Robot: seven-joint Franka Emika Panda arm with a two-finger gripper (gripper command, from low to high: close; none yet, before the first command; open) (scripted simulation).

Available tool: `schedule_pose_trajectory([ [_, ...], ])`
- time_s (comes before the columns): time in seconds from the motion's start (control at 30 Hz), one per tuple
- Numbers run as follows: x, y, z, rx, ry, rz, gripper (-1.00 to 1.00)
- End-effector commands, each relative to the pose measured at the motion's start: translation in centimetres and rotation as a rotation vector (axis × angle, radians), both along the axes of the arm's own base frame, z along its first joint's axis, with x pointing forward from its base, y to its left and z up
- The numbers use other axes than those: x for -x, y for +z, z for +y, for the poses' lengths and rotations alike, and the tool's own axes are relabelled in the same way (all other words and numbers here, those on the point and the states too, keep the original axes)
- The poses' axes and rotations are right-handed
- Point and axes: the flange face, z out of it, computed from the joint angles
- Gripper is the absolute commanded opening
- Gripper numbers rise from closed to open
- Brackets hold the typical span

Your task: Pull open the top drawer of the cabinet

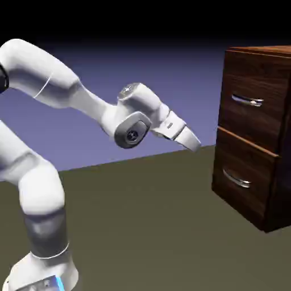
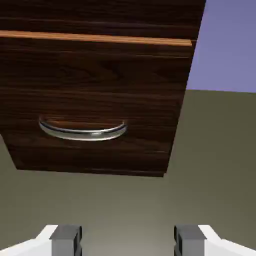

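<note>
The top drawer, a dark walnut-wood front with a curved silver bar handle point(image 1: 250, 91), sits at the upper part of the tall dark brown wood-grain two-drawer cabinet point(image 1: 250, 136) on the right in the exterior view. Its front faces left, toward the white jointed robot arm point(image 1: 91, 96), and slants toward the near right. The top drawer's silver bar handle point(image 1: 248, 100) has its long axis running across the front, nearly level, dipping slightly toward the near right, and bows outward. The white two-finger claw point(image 2: 128, 240) is well apart from the cabinet, to the left of the top drawer and lower than its handle, tilted down toward the right; its fingers stand spread, with nothing between them. In the hand view, the lower dark walnut-wood drawer point(image 2: 95, 105) fills much of the upper left, its curved silver bar handle point(image 2: 82, 132) lying crosswise, while a strip of the top drawer shows above a thin orange-brown wooden edge point(image 2: 95, 37). The cabinet is the one container in sight; both drawers are closed, their fronts flush with its body, so what they hold is hidden. It stands upright on a dull olive surface point(image 1: 142, 227), before a blue-violet backdrop point(image 1: 170, 79).
</note>
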Motion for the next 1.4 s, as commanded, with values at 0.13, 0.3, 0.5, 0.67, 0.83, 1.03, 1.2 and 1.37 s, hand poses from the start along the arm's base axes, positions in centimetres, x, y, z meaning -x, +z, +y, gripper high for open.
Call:
schedule_pose_trajectory([
  [0.13, -1.7, 1.0, 1.9, 0.271, 0.240, -0.004, 0.00],
  [0.3, -3.2, 1.8, 3.7, 0.550, 0.471, -0.006, 0.00],
  [0.5, -4.8, 2.3, 5.5, 0.895, 0.734, -0.003, 0.00],
  [0.67, -6.0, 2.5, 6.6, 1.192, 0.940, 0.009, 0.00],
  [0.83, -7.3, 2.5, 7.5, 1.497, 1.133, 0.032, 0.00],
  [1.03, -8.9, 2.4, 8.2, 1.875, 1.343, 0.083, 0.00],
  [1.2, -10.3, 2.3, 8.5, 2.199, 1.497, 0.150, 0.00],
  [1.37, -11.8, 2.3, 8.6, 2.532, 1.626, 0.249, 0.00],
])
